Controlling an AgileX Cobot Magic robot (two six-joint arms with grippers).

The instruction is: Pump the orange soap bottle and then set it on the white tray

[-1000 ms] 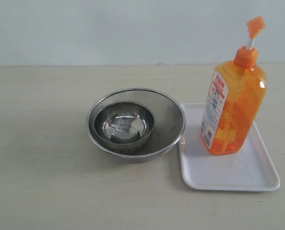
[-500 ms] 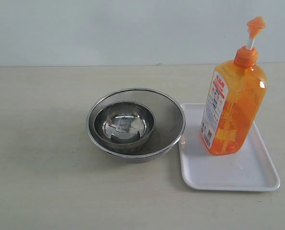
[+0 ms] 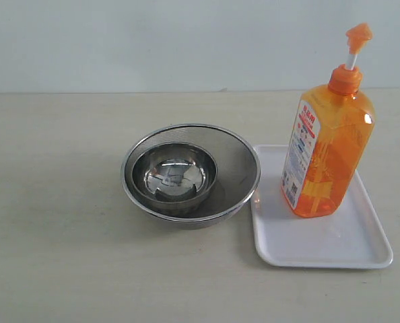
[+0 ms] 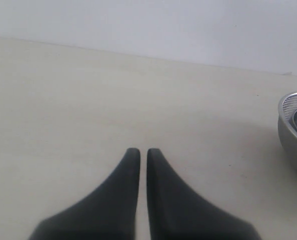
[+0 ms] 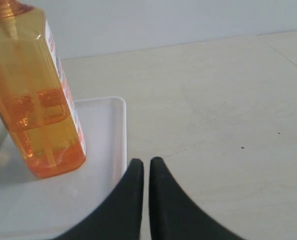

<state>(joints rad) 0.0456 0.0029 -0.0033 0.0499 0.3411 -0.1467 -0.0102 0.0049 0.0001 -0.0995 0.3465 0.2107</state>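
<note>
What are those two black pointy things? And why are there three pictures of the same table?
It's a robot with two arms, and each arm ends in a pincher called a gripper. One camera looks at the whole table from off the arms. There you see the orange soap bottle standing upright on the white tray, next to a big steel bowl with a small steel bowl inside it. The other two cameras ride on the robot's wrists. The black points are the left gripper and the right gripper. Both are shut and hold nothing. The right one is beside the tray, near the bottle.
</note>
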